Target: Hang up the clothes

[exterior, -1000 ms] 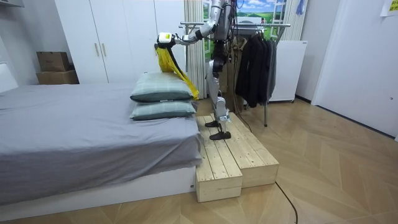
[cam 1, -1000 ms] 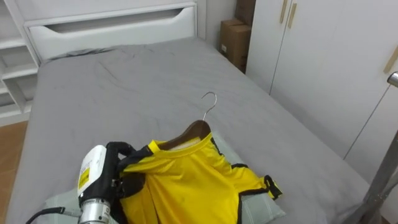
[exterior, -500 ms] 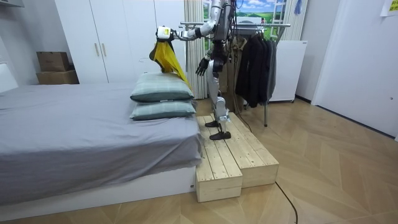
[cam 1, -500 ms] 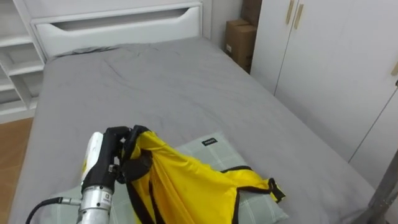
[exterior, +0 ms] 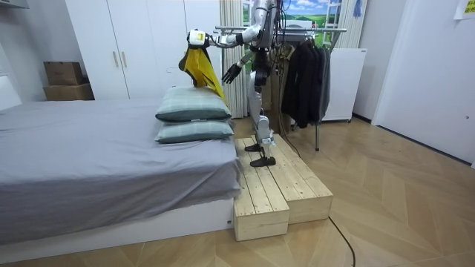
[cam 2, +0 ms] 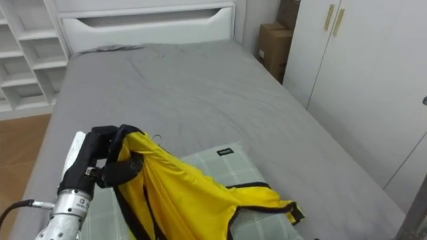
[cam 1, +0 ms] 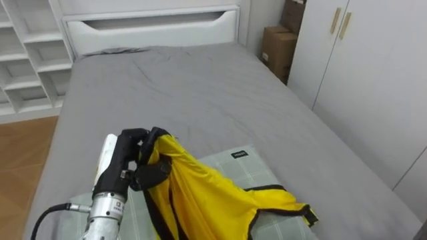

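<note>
The left hand [cam 1: 130, 163] clenches the bunched top of the yellow, black-trimmed sports shirt [cam 1: 207, 197], held over the pale green checked pillow [cam 1: 243, 163] while the right hand [exterior: 231, 72] hangs open-fingered, and I judge that a quick swing should not shake the cloth from this firm grasp.

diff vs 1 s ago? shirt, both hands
The left hand has raised the yellow shirt: it was spread out with the hanger hook showing, and now hangs bunched from the hand above the pillows. The right hand has come up toward the shirt, fingers open. Unchanged: the left hand's hold, the pillows, and the robot's place on the wooden platform.
</note>
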Available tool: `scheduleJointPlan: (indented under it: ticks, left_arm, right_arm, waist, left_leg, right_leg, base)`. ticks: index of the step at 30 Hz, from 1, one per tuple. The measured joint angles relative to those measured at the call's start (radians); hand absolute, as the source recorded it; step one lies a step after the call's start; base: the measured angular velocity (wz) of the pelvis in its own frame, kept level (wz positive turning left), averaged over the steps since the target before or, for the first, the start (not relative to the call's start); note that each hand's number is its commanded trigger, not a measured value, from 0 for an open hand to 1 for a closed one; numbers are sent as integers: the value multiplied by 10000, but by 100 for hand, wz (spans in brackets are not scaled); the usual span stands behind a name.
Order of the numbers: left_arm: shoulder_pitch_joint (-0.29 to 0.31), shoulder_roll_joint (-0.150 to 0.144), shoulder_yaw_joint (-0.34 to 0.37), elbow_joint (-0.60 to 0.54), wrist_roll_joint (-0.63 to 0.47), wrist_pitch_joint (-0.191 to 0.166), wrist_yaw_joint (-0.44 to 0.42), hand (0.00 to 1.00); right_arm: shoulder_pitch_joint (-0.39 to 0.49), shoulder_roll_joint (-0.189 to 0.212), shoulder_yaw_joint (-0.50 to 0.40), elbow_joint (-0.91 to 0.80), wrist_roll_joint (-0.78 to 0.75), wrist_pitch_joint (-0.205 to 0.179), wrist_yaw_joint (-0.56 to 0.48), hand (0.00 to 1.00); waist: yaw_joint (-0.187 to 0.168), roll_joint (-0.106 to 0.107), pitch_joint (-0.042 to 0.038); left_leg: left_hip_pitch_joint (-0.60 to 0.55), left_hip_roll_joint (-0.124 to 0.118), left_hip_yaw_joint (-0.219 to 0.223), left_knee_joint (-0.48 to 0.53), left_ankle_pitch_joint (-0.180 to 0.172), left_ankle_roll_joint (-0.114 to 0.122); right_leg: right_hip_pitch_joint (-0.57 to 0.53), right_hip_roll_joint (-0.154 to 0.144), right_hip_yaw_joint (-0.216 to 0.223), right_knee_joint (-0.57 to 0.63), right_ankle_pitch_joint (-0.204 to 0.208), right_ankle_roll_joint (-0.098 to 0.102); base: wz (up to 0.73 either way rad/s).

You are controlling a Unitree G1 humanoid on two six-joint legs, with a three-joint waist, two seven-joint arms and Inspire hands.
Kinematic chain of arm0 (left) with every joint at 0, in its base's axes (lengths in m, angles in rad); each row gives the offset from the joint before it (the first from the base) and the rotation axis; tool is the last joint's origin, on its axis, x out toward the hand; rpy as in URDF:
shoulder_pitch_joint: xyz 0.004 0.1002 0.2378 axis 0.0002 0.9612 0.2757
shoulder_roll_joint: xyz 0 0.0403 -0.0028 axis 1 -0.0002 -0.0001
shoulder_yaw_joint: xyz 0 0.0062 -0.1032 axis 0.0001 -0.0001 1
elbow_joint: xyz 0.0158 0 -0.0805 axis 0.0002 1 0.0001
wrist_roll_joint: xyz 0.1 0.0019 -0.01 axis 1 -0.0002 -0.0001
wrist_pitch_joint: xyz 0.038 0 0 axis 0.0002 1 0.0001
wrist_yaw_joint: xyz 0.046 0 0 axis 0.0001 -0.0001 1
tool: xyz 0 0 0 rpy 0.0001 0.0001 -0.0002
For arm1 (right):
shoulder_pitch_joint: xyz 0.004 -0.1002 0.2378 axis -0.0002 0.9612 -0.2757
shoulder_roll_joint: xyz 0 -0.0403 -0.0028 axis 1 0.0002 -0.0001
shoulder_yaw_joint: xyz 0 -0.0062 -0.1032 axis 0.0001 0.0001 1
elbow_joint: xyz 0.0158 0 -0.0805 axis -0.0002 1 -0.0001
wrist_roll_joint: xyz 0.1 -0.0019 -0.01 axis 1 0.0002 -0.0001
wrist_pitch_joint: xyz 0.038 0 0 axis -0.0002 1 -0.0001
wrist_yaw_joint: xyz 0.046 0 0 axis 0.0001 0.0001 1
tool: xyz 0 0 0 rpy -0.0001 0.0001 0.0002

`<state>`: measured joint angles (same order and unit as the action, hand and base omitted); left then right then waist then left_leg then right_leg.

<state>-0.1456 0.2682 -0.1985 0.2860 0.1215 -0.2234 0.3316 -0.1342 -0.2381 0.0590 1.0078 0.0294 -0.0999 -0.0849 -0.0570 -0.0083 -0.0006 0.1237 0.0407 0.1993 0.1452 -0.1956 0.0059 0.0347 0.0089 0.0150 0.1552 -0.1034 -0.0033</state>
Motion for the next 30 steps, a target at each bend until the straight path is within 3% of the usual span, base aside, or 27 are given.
scheduleJointPlan:
  ticks: [7,14,17,20,25,30]
  left_arm:
    - [-6,23,-1,-695,53,1,2,100]
    - [-55,237,-2,-1908,1865,20,-110,100]
    - [-72,253,-3,-2077,1990,65,-232,100]
    - [-75,362,-2,-2573,2270,222,-416,100]
    - [-88,589,4,-3535,3188,213,-450,100]
    - [-90,774,5,-4255,3313,182,-543,100]
  right_arm:
    - [-139,-51,2,-522,-15,-314,-66,0]
    - [-274,-42,248,-1196,-445,-337,82,0]
    - [-310,-26,565,-1249,-534,-332,248,0]
    - [-310,-24,581,-1532,-778,-314,448,0]
    - [-499,-51,556,-2056,-735,-490,469,0]
    - [-698,-100,552,-2056,-657,-532,563,0]
  waist:
    - [7,23,49]
    - [59,146,104]
    - [52,274,136]
    - [73,336,128]
    - [107,378,124]
    - [285,446,95]
  left_leg:
    - [86,-3,-99,-6,0,0]
    - [47,-7,-92,-11,-2,-1]
    - [49,-6,-105,-10,-2,-1]
    - [12,-11,-129,-7,0,0]
    - [101,-6,-140,3,0,1]
    - [95,-14,-140,5,0,1]
  right_leg:
    - [143,-13,-83,-29,-17,7]
    - [100,-11,-73,-41,-19,9]
    - [115,-24,-97,-45,-19,9]
    - [88,-40,-152,-41,-20,9]
    - [200,-55,-220,-53,-23,9]
    - [187,-59,-228,-52,-23,10]
  base:
    - [3]
    - [1]
    - [0]
    - [0]
    - [1]
    - [0]
